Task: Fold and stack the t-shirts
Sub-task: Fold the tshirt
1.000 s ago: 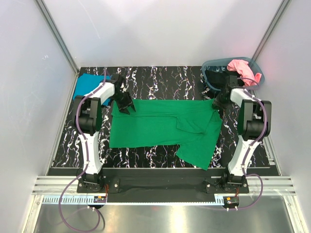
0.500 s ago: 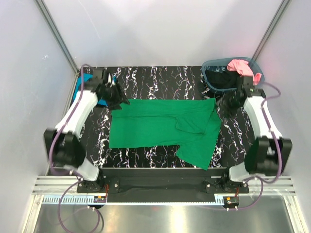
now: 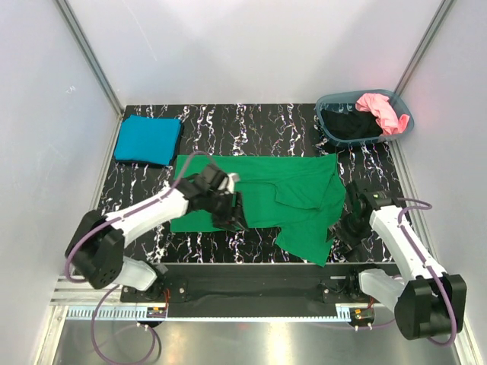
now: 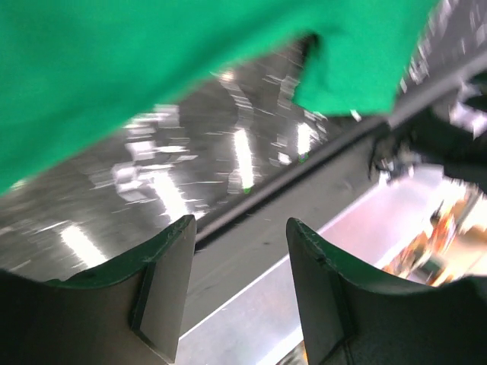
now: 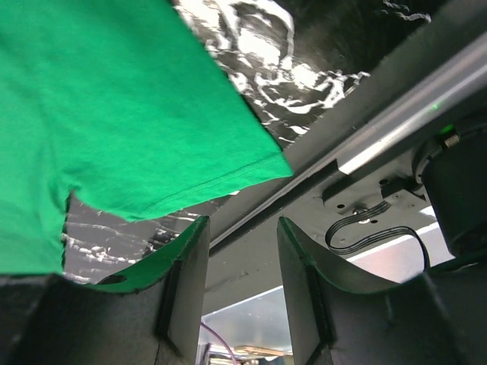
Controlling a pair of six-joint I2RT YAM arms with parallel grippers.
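A bright green t-shirt [image 3: 259, 199] lies spread across the middle of the table, its right part bunched over itself. My left gripper [image 3: 230, 218] hovers over the shirt's near edge, jaws open and empty; the left wrist view has green cloth [image 4: 152, 61] above the gap [image 4: 240, 255]. My right gripper [image 3: 348, 228] sits just right of the shirt's near right corner [image 5: 114, 99], also open [image 5: 242, 247] with nothing in it. A folded teal blue t-shirt [image 3: 148, 139] rests at the far left. Pink [image 3: 378, 109] and black [image 3: 348, 126] t-shirts lie in the basket.
The grey-blue oval basket [image 3: 399, 106] stands at the far right corner. White walls close in on both sides. A black rail and metal frame [image 3: 251, 285] run along the near edge by the arm bases.
Both arms have swung from the shirt's far corners back toward the near edge, the left one over the cloth, the right one beside it. The green shirt lies as before.
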